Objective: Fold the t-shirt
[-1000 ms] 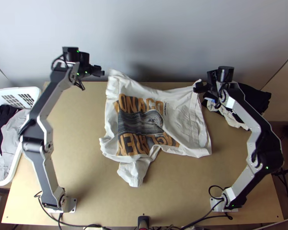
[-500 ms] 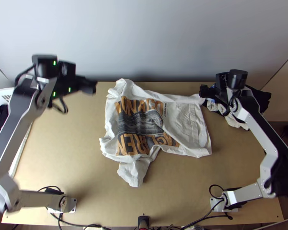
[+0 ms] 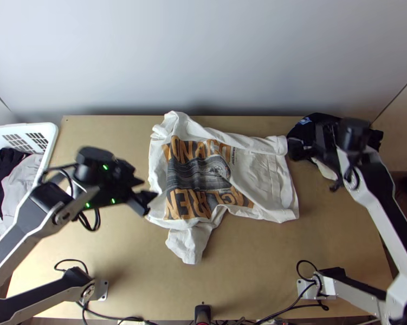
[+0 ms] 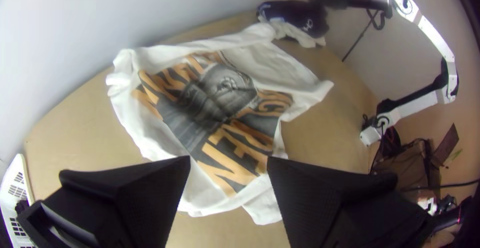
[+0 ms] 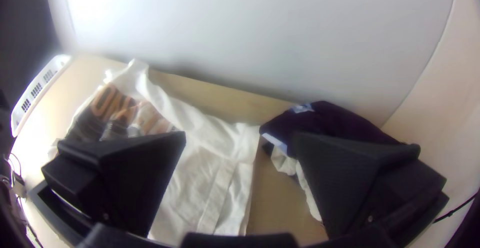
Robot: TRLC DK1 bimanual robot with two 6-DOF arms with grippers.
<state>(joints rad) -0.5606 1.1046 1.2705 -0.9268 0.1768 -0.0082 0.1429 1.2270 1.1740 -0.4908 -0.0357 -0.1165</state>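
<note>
The white t-shirt (image 3: pixel 257 179) lies spread but rumpled at the table's middle, its orange and grey print facing up and one sleeve sticking out toward the near edge. My left gripper (image 3: pixel 143 200) is over the shirt's left edge in the top view; in the left wrist view the left gripper (image 4: pixel 228 163) is open, with the shirt (image 4: pixel 295 73) beyond it. My right gripper (image 3: pixel 301 149) is by the dark pile, right of the shirt. Open fingers of the right gripper (image 5: pixel 241 140) stand apart in the right wrist view, shirt (image 5: pixel 200 173) and pile between and beyond them.
A pile of dark and white clothes (image 3: pixel 311 127) lies at the table's back right. At the left stands a white basket (image 3: pixel 50 135) holding dark and grey clothes. A pale wall (image 3: pixel 203 54) rises behind the table's far edge.
My left gripper has come from the back edge toward the near side, to the shirt's left edge. My right gripper has let go of the far right corner and moved right; the shirt's far edge has dropped.
</note>
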